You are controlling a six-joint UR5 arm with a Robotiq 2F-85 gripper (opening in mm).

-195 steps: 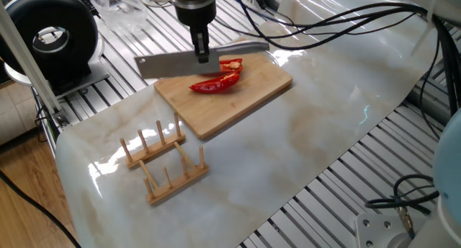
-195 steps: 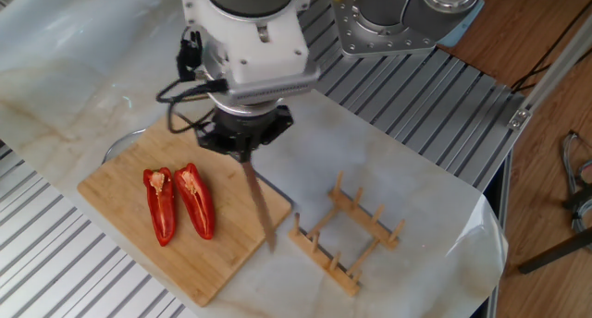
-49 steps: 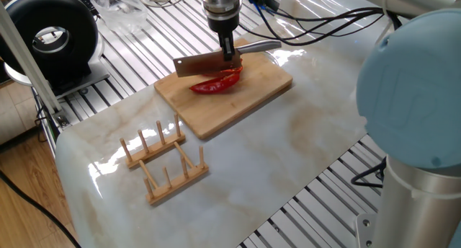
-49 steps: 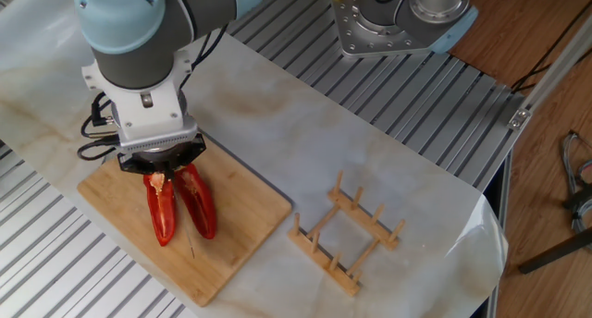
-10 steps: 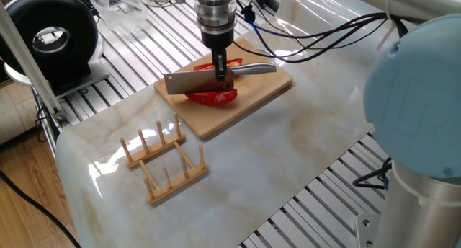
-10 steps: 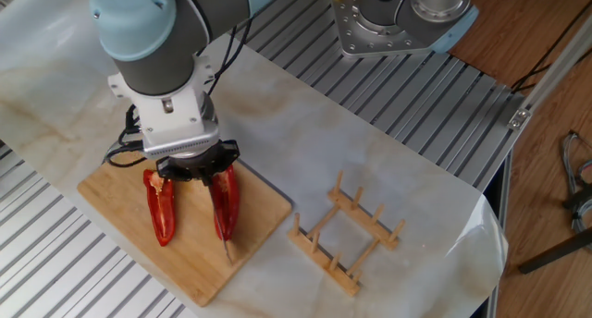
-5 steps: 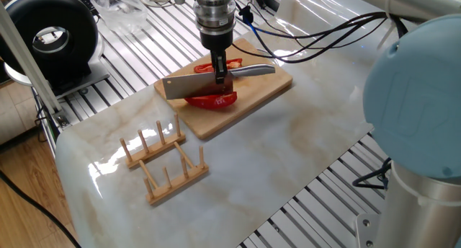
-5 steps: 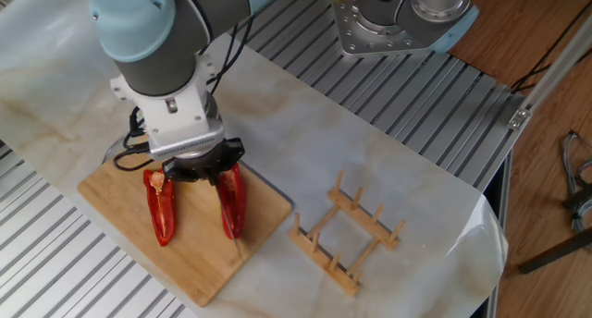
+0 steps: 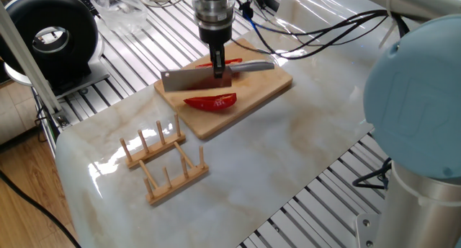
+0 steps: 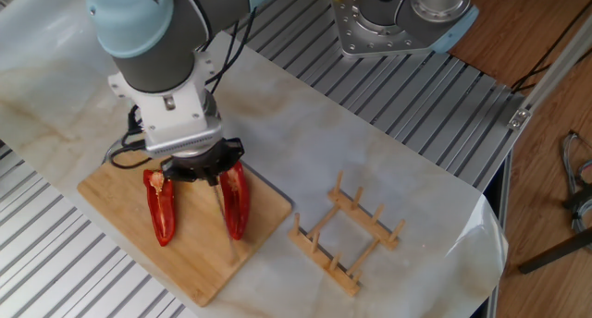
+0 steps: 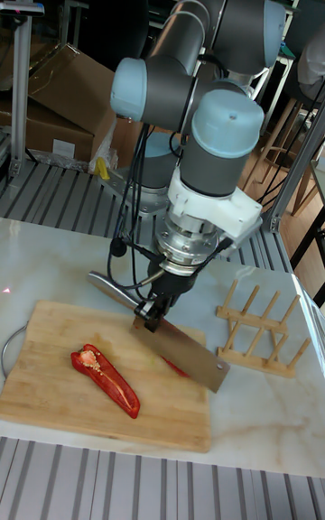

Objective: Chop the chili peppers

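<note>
Two glossy red chili peppers, long halves, lie cut side up on a bamboo cutting board [image 9: 248, 96] [image 10: 190, 262] [image 11: 54, 394]. One half [image 10: 160, 207] [image 11: 106, 379] lies on the far side of the blade. The other half [image 9: 211, 102] [image 10: 236, 200] lies on the side toward the rack, and the blade mostly hides it in the tall fixed view. My gripper [image 9: 218, 66] [image 10: 199, 170] [image 11: 153, 314] is shut on the blade of a cleaver [image 9: 189, 78] [image 11: 185, 350]. The blade hangs low over the board between the two halves.
A wooden peg rack [image 9: 162, 161] [image 10: 347, 235] [image 11: 257, 326] stands on the marble sheet beside the board. A black round device [image 9: 54, 35] sits at the back left. Cables [image 9: 324, 28] trail behind the board. The arm's base [image 10: 407, 18] is at the table's far side.
The cleaver has shifted slightly back and off the rack-side chili half. That half has slid a little toward the rack and now lies fully uncovered in one fixed view.
</note>
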